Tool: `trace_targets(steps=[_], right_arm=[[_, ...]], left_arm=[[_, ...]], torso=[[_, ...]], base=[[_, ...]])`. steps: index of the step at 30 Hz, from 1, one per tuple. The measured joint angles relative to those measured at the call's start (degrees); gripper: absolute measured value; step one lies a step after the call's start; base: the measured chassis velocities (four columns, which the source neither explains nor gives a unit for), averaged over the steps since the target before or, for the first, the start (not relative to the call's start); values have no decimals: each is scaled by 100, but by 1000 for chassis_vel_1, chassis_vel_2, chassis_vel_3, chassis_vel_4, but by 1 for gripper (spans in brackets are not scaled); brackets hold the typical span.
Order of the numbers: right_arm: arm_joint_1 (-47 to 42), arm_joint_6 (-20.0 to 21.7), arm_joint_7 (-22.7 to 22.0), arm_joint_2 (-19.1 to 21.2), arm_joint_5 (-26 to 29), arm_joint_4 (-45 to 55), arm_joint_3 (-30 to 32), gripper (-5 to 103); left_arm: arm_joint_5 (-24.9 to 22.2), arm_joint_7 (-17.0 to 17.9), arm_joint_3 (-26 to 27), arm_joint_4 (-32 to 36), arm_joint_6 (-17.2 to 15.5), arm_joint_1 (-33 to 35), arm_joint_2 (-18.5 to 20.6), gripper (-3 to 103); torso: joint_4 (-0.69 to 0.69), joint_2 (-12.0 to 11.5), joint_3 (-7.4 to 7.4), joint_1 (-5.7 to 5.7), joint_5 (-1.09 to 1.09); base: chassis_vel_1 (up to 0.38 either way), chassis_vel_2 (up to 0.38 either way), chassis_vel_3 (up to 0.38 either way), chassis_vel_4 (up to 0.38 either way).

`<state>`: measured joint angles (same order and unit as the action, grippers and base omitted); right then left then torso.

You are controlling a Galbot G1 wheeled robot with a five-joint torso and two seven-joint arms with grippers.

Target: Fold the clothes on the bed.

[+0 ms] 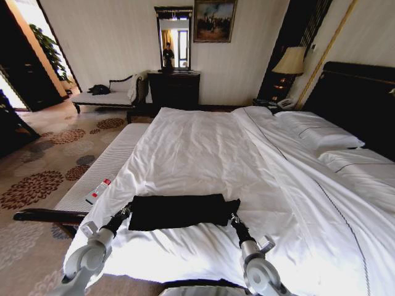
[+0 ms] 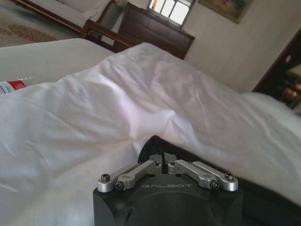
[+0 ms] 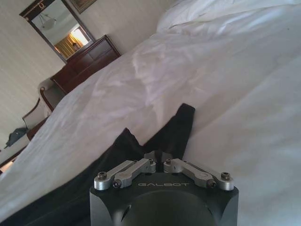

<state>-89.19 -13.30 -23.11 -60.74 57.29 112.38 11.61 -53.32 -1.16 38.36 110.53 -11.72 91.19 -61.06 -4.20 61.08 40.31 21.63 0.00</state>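
Observation:
The clothes point(image 1: 176, 211), a black T-shirt, lie as a flat, wide band on the white bed point(image 1: 203, 148) near its front edge. My left gripper point(image 1: 125, 213) is at the band's left end and my right gripper point(image 1: 233, 220) at its right end. In the left wrist view the left gripper point(image 2: 163, 157) is shut, with black fabric point(image 2: 151, 143) at its tips under a fold of white duvet. In the right wrist view the right gripper point(image 3: 158, 157) is shut on the black cloth point(image 3: 174, 127), whose sleeve points away over the sheet.
A red-and-white package point(image 1: 98, 191) lies on the padded bench point(image 1: 105, 163) along the bed's left side. Pillows point(image 1: 321, 132) and a dark headboard point(image 1: 364, 98) are at the right. A dresser point(image 1: 174, 89), a chaise point(image 1: 105, 95) and a lamp point(image 1: 290, 61) stand by the far wall.

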Motion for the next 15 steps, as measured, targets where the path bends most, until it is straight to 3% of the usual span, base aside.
trace_targets(steps=[3, 4, 6, 9, 15], right_arm=[[16, -4, 8, -75, -149, -63, -37, 2], [14, -23, 29, -122, -248, -70, -42, 4], [7, -35, 44, -142, -279, -61, -37, 4], [-190, -116, 91, -315, -340, 257, 122, 20], [-675, -229, 100, -706, -357, 894, 472, 36]], left_arm=[[310, -47, -52, 41, 108, 126, 5, -2], [427, -75, -46, 116, 147, 213, 7, 3], [452, -85, -32, 152, 156, 243, 8, 3], [470, -126, 175, 394, 168, 355, 21, 20], [223, -172, 681, 882, 155, 490, -22, 36]], torso=[[0, 0, 0, 0, 0], [0, 0, 0, 0, 0], [1, 0, 0, 0, 0], [1, 0, 0, 0, 0], [1, 0, 0, 0, -1]], base=[[0, 0, 0, 0], [0, 0, 0, 0], [0, 0, 0, 0], [0, 0, 0, 0], [0, 0, 0, 0]])
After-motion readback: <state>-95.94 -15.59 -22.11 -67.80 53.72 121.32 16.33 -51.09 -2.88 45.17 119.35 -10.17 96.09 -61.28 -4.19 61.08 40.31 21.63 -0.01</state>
